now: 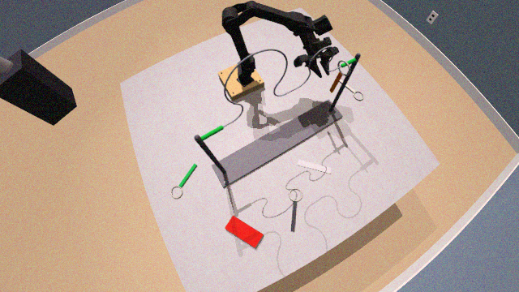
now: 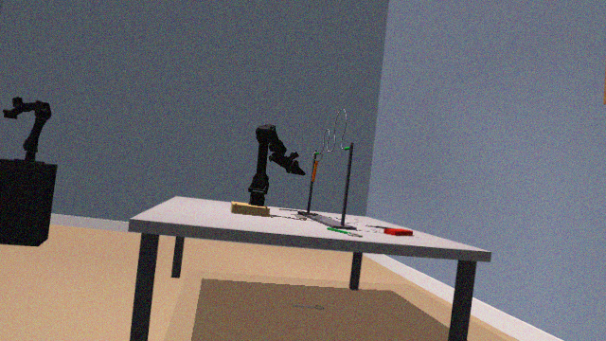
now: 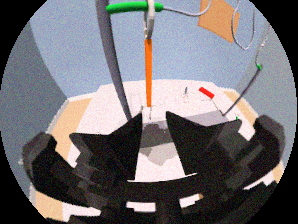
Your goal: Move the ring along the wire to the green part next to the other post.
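The orange handle [image 1: 336, 83] [image 2: 314, 170] [image 3: 148, 70] hangs down from its ring [image 3: 149, 22], which is around the green part [image 1: 352, 62] [image 3: 125, 7] next to the right post [image 1: 345, 87] [image 3: 112, 60]. My gripper [image 1: 323, 75] [image 2: 303, 173] [image 3: 153, 115] is partly open and empty. Its fingertips are apart from the handle, on the robot-base side of it. The other green part [image 1: 212, 133] [image 2: 347, 148] [image 3: 259, 66] is at the left post [image 1: 212, 157]. The grey wire [image 1: 272, 50] loops between them and crosses in front of the gripper in the top view; the clearance there cannot be told.
The grey base plate [image 1: 263, 152] joins the posts. A red block [image 1: 244, 232], a green-handled ring [image 1: 188, 175], a dark-handled ring [image 1: 293, 216] and a white strip [image 1: 314, 166] lie on the table. Another pale ring piece [image 1: 349, 87] lies beyond the right post.
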Tool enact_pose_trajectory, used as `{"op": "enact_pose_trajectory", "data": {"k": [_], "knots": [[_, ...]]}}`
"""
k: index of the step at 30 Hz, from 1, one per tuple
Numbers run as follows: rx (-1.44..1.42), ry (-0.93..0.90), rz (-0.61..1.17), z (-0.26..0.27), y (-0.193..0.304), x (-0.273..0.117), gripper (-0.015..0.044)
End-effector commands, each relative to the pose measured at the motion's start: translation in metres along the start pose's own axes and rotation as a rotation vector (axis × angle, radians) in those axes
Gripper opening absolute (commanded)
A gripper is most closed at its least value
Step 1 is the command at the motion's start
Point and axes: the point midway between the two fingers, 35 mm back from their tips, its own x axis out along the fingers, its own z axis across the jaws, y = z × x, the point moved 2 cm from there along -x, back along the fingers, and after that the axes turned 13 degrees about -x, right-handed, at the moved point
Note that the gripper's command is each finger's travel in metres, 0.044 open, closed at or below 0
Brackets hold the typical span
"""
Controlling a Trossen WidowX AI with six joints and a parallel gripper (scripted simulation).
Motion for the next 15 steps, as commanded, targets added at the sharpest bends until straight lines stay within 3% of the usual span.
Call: {"op": "enact_pose_trajectory", "data": {"k": [1,3,9,13,15], "knots": [[0.004,0.002,-0.001,-0.001,0.0,0.0,0.016],[0.004,0.002,-0.001,-0.001,0.0,0.0,0.016],[-0.001,0.0,-0.003,-0.001,0.0,-0.047,0.0317],[-0.001,-0.001,-0.004,-0.002,-0.001,-0.049,0.0423],[-0.001,-0.001,-0.004,-0.002,-0.001,-0.049,0.044]]}}
